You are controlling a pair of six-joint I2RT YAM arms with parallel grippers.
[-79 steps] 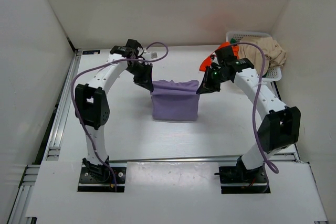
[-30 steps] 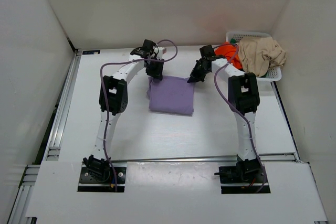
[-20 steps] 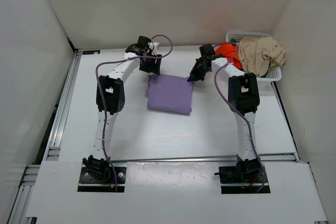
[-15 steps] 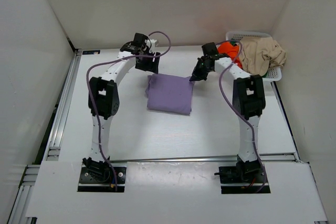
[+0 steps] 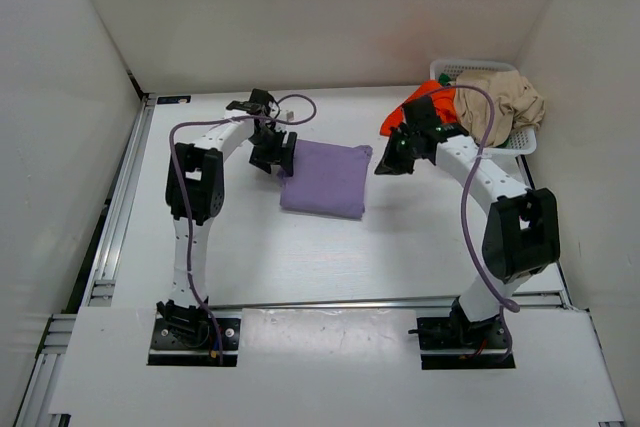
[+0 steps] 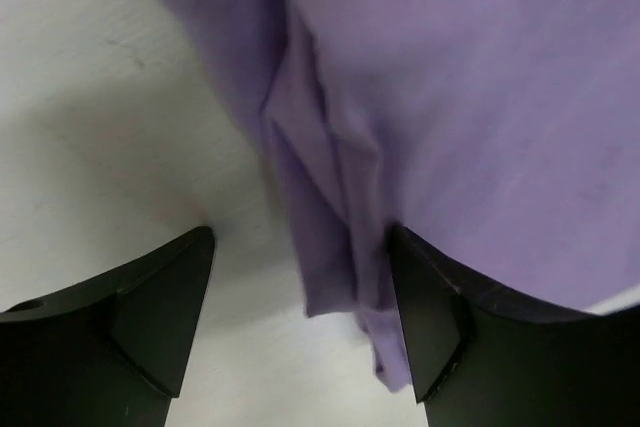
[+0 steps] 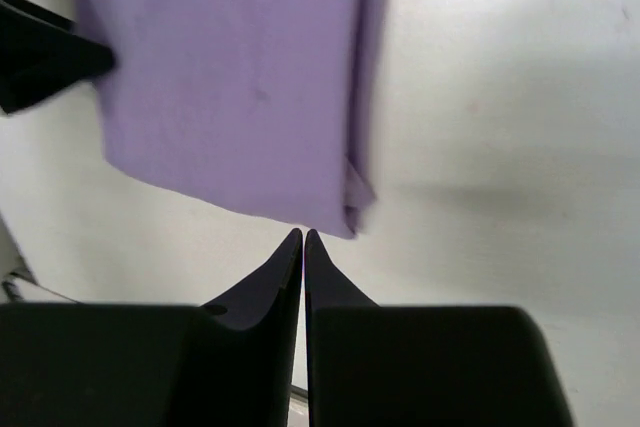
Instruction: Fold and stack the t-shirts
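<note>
Left of centre, the left gripper (image 5: 278,160) is holding its fingers wide astride the edge of the one folded lavender t-shirt (image 5: 325,177), which is lying mid-table (image 5: 240,237). The right gripper (image 5: 385,165) is keeping its fingers pinched together, empty. This fold looks finished, so the next move calls for closing the left gripper on the shirt; the one basket (image 5: 470,66) at upper right is showing one orange-red t-shirt (image 5: 443,99) and one beige t-shirt (image 5: 500,97).

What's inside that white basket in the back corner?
A beige t-shirt is heaped over the rim of the basket, with an orange-red t-shirt beside it. Anything beneath them is covered, so I cannot tell what else is in there.
</note>
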